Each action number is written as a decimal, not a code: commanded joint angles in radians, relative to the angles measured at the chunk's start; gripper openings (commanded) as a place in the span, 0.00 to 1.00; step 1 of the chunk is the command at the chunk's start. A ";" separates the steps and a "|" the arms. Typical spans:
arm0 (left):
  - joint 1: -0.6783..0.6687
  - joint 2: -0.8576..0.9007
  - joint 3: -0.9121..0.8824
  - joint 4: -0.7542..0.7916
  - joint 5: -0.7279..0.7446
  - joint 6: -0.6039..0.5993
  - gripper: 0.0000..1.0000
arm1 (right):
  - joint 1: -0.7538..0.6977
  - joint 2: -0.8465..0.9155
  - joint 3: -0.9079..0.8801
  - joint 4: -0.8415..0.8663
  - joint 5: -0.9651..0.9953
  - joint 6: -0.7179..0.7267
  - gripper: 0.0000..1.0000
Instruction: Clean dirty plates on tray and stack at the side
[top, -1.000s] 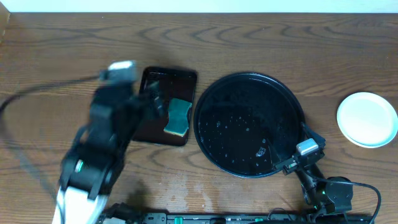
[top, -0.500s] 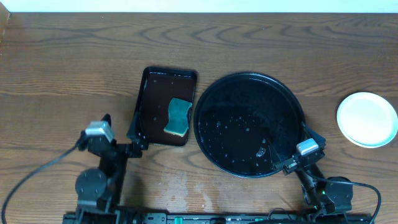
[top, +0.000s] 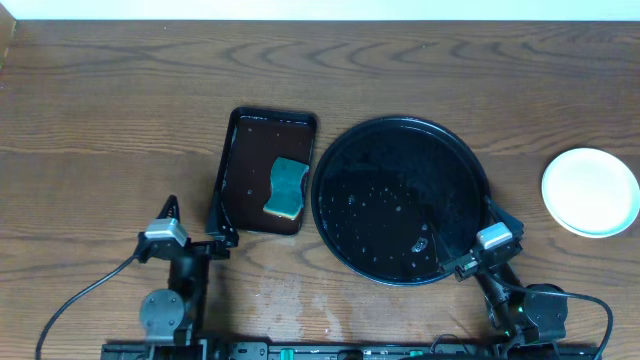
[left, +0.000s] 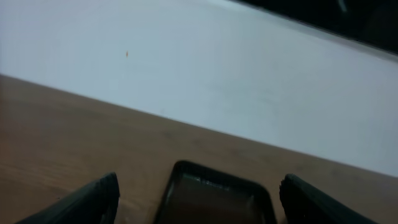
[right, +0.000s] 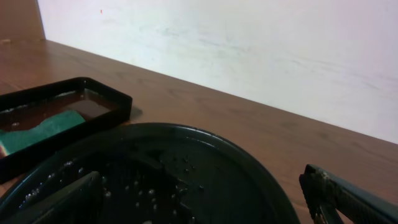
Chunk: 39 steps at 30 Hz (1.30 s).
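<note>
Park low w/ L+R jaws wide open, empty as now, clear of wet tray (top: 380, 160) & R-side plates (top: 590, 192).

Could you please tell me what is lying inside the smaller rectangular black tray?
A green sponge lies in the rectangular tray, toward its near right corner; the remaining floor looks wet and brownish. Whatever is beneath the sponge is covered.
</note>
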 joint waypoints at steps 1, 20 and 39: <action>0.007 -0.008 -0.015 -0.005 0.014 0.015 0.83 | -0.002 -0.006 -0.004 0.001 0.006 -0.014 0.99; 0.007 -0.006 -0.015 -0.194 0.013 0.016 0.84 | -0.002 -0.006 -0.004 0.001 0.006 -0.014 0.99; 0.007 -0.006 -0.015 -0.194 0.013 0.016 0.84 | -0.002 -0.006 -0.004 0.001 0.006 -0.014 0.99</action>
